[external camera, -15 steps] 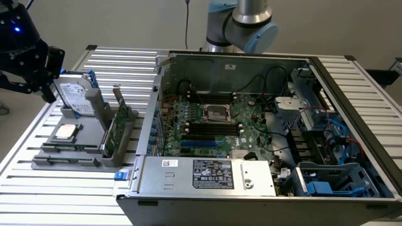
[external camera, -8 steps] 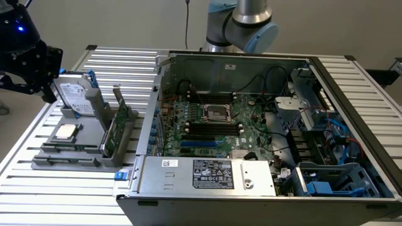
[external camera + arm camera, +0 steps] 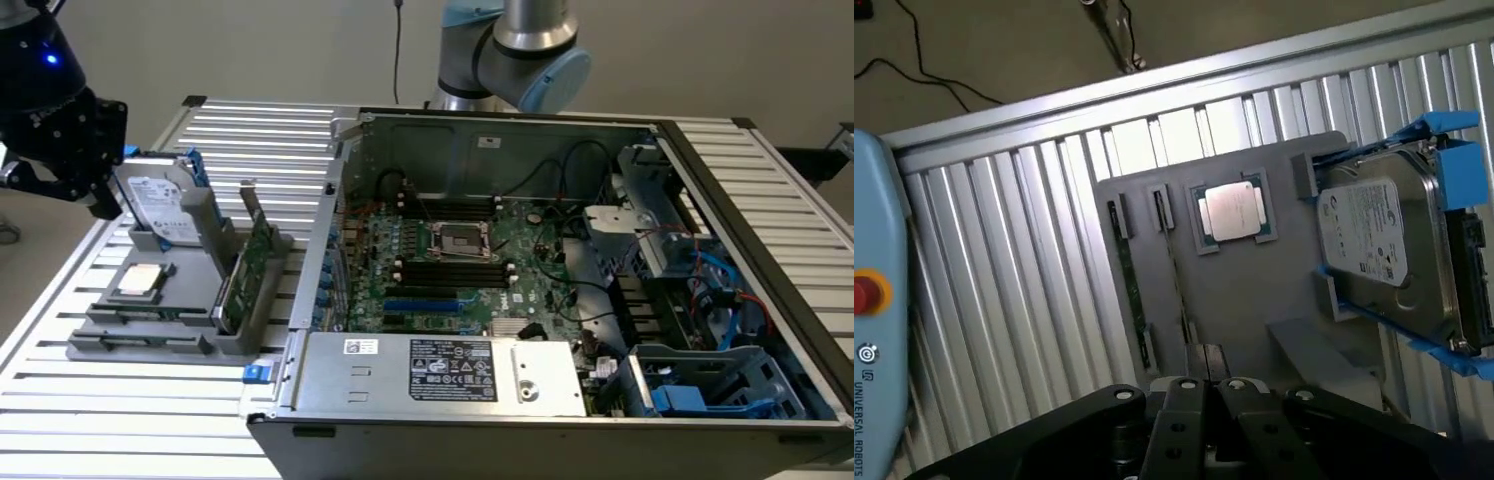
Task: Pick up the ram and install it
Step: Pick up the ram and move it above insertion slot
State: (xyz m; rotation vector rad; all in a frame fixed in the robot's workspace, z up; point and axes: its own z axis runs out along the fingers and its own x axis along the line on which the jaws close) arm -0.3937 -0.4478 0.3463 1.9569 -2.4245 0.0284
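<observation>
Jaws shut; two ram (image 3: 234, 285) sticks, one hard drive (image 3: 158, 205), one processor (image 3: 140, 282).

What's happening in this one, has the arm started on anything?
The arm's tool is shut and holds nothing. It hangs over the grey parts holder, close to the hard drive that stands at one end of it. The two ram sticks stand on edge in their slots in the holder, not yet picked up, next to a processor chip. The open computer case sits to the exterior view's right of the holder.
</observation>
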